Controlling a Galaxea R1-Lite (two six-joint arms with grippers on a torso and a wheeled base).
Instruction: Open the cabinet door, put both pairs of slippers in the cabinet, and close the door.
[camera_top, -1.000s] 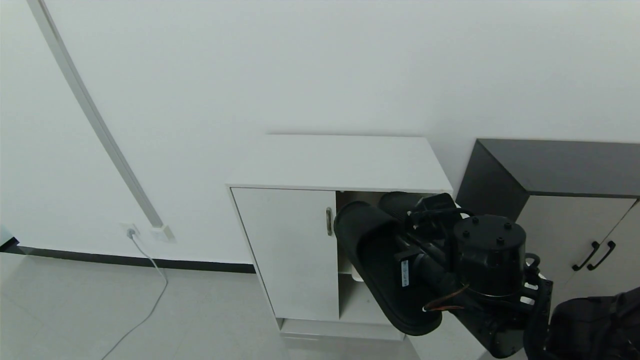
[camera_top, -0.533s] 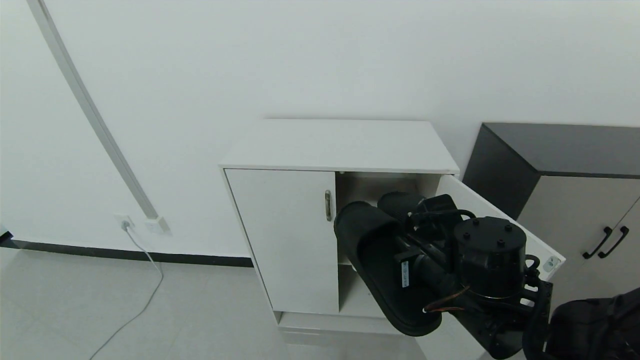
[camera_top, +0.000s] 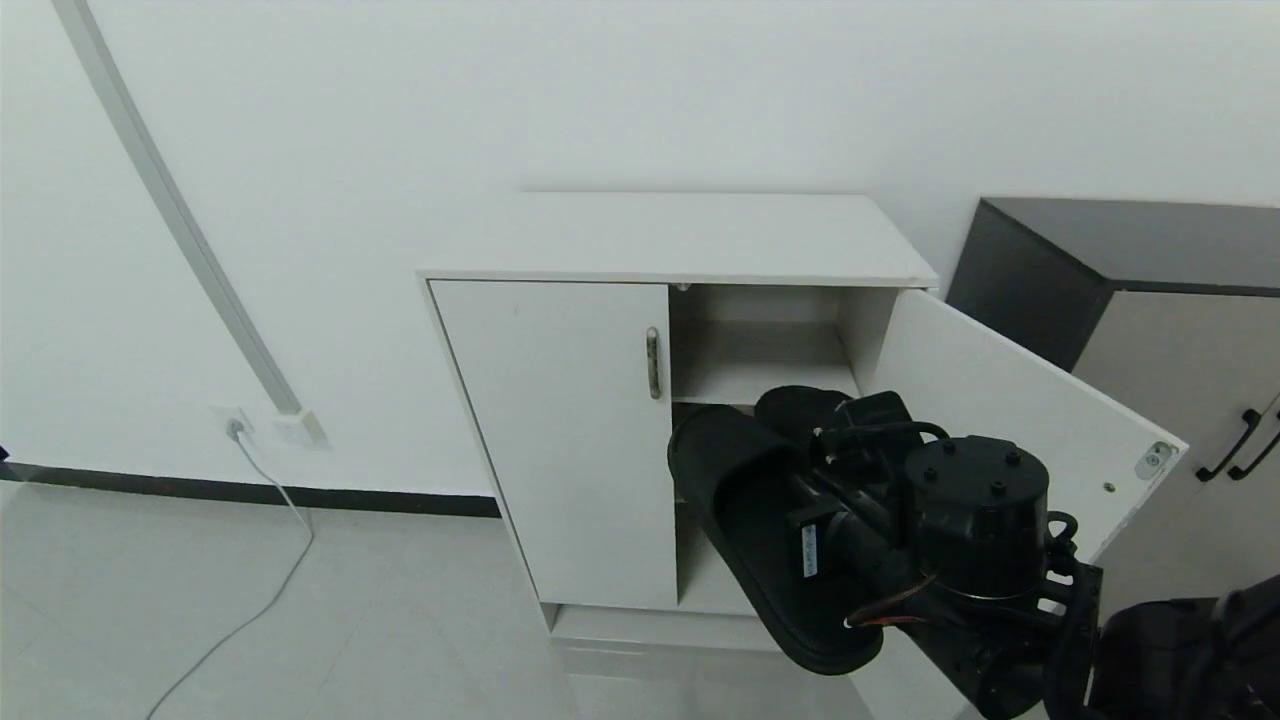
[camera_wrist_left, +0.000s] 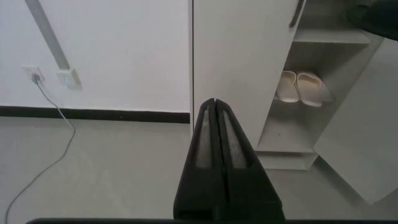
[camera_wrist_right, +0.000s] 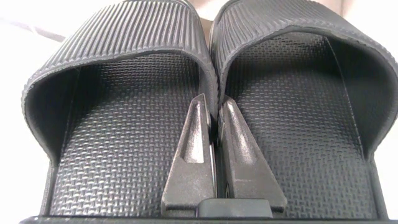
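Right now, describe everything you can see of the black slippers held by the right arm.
The black slippers are a matte, rubbery-looking pair with ribbed straps and finely textured footbeds. They lie side by side, footbeds facing the wrist camera, with the right claw shut on their touching inner edges. In the head view they tilt with toes raised toward the open right half of the white cabinet, heels lower and nearer the robot.

Two black slippers and two cream slippers are counted (a pair each), with one white cabinet and one dark cabinet.
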